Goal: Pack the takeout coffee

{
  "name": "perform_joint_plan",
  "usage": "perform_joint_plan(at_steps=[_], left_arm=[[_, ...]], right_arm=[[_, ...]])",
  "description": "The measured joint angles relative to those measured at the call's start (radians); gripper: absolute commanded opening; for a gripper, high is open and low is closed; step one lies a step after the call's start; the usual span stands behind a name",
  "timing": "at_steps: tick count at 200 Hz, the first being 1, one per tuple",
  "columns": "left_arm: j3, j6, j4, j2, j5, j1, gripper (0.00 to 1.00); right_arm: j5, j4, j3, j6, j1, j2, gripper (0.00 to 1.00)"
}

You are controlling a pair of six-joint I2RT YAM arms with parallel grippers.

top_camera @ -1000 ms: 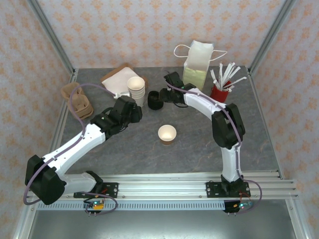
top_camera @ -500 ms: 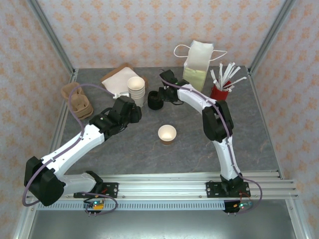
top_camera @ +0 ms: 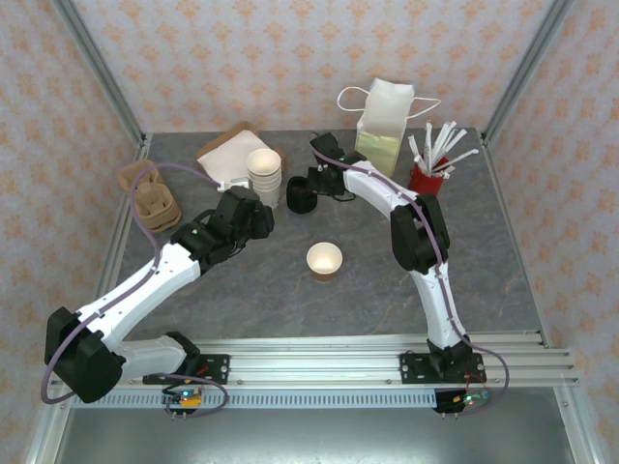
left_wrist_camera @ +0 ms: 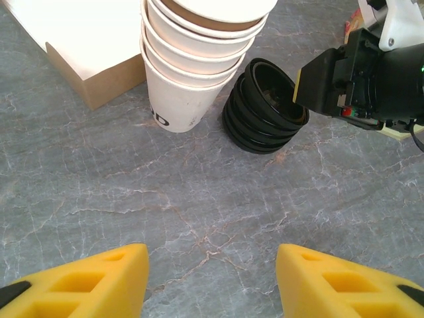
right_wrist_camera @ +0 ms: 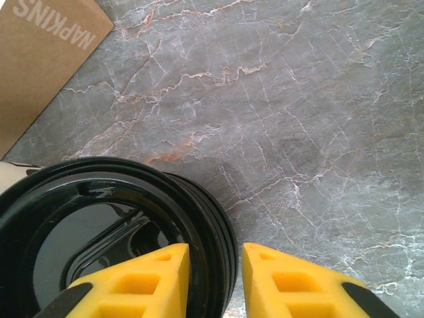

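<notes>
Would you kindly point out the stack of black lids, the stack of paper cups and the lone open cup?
stack of black lids [left_wrist_camera: 255, 126]: left wrist view, side of stack.
stack of paper cups [left_wrist_camera: 179, 99]: left wrist view, lowest cup's wall.
lone open cup [top_camera: 324, 258]: top external view, inside its mouth.

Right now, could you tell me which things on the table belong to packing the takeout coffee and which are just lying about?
Belong: lone open cup, black lid stack with the right gripper astride its rim, white paper bag.
Lying about: stacked cups, napkin box, cup carriers, red pot of straws.
</notes>
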Motion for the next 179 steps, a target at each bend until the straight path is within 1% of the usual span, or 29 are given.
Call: perform_joint_plan(at_steps=[58, 83, 179], left_arm=[[0.000, 0.000, 0.000, -0.001, -0.001, 0.000, 0.54], [-0.002, 0.000, -0.001, -0.001, -0.005, 0.000, 0.54], [-0.012, 0.000, -0.004, -0.001, -0.018, 0.000, 0.54]], right_arm=[[-0.014, -0.003, 0.005, 0.003, 0.000, 0.015, 0.26], [-0.018, -0.003, 0.005, 0.006, 0.000, 0.020, 0.23], [-0.020, -0.014, 0.015, 0.009, 0.000, 0.022, 0.20]])
